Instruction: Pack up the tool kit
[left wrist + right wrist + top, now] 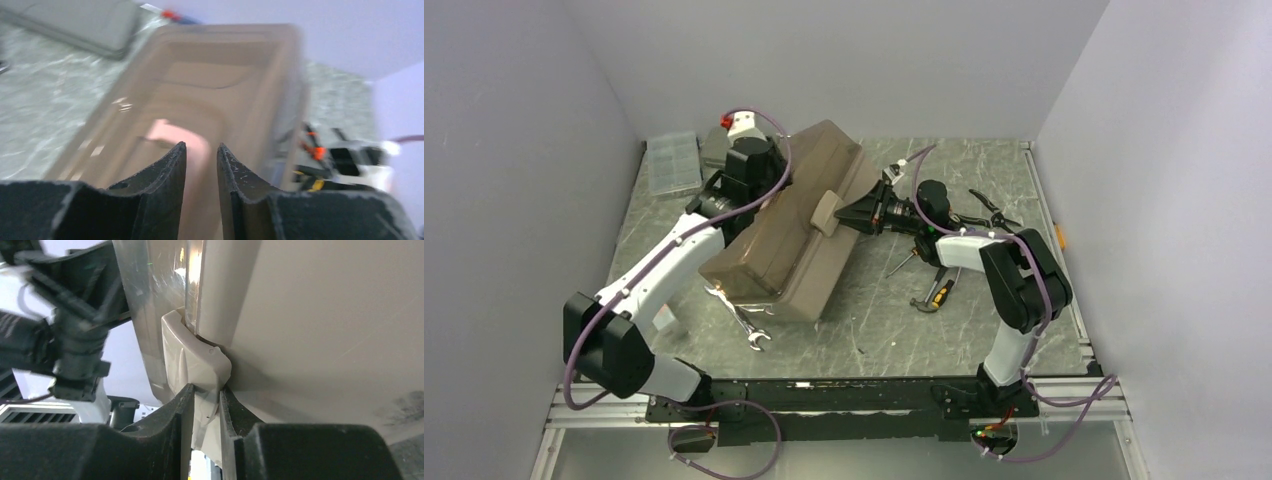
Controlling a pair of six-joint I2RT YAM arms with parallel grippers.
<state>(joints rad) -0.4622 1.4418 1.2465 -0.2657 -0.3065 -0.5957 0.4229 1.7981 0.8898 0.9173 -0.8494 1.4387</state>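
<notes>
1 tool [202, 390] tight on latch [195, 355]; toolbox [789, 240] edge

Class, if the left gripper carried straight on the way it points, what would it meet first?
Probably the pink handle on the toolbox, dead ahead of the left gripper; blur leaves depth unclear.

A clear compartmented organiser box [672, 160] lies at ten o'clock on the grey marbled counter [864, 330], with a flat grey case [712, 150] just beside it at its three o'clock.
</notes>
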